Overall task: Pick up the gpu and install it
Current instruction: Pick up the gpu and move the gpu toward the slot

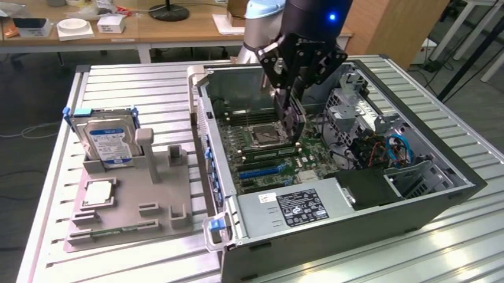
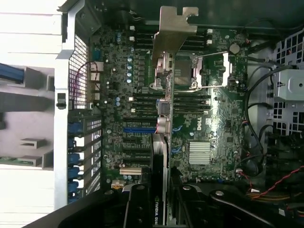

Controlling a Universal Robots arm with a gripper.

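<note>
Well off to the exterior view's left of the gripper (image 1: 291, 97), outside the computer case (image 1: 370, 236), I see the grey holder (image 1: 169, 194) with the hard drive (image 1: 106, 141) standing in it and the memory stick (image 1: 110, 232) lying along its near edge. None of that concerns me here.

Closer on that same side stands the case's rear wall (image 1: 203, 127). Under the gripper lies the motherboard (image 1: 264, 159), and the blue slot (image 1: 260, 172) sits lower down, a little toward that rear wall.

The gripper is pinching the gpu (image 1: 294, 124) near its middle. The dark card hangs edge-on from the fingers, inside the case, over the processor socket (image 1: 266, 137) and, as far as I can tell, clear of the board. In the wrist view its thin edge and metal bracket (image 2: 173, 33) seem to run across the line of the slots, not along it.

So I judge the card is not squared up. Doing this well means a firm pinch, slow motion, the card's length matched to the slot and the bracket facing the rear wall.

To the exterior view's right of the gripper, the drive cage (image 1: 346, 106) and loose cables (image 1: 398, 147) sit near enough to snag.
</note>
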